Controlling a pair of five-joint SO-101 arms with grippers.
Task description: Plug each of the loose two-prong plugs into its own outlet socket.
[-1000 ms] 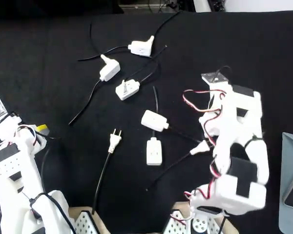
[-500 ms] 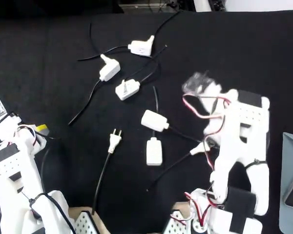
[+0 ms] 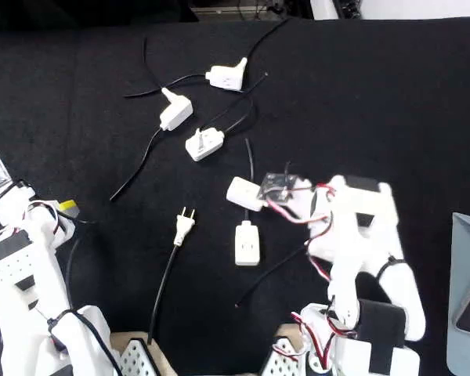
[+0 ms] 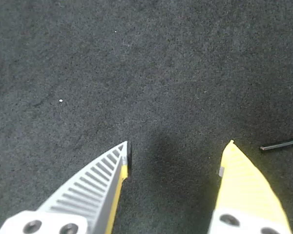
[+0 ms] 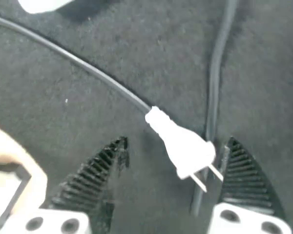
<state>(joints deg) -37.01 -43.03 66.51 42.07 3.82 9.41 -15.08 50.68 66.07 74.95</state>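
Observation:
A white two-prong plug [image 5: 183, 146] on a black cable lies on the black mat between the spread fingers of my right gripper [image 5: 176, 144], which is open and not touching it. From above, the right arm [image 3: 360, 227] bends low over that spot, beside two white outlet sockets [image 3: 247, 193] [image 3: 247, 243]. A second loose plug [image 3: 185, 225] lies left of them. Three more sockets [image 3: 204, 143] [image 3: 175, 112] [image 3: 227, 76] sit farther back. My left gripper [image 4: 178, 145] is open over bare mat, with the left arm [image 3: 23, 251] at the near-left corner.
Black cables [image 3: 137, 168] trail from the sockets across the mat. A cable end [image 4: 283, 144] lies near the left gripper. A second cable [image 5: 217, 63] runs beside the plug. A grey tray [image 3: 466, 298] stands at the right edge.
The right arm has swung down and to the left, lowering its gripper over the plug by the two middle sockets. The left arm has not moved.

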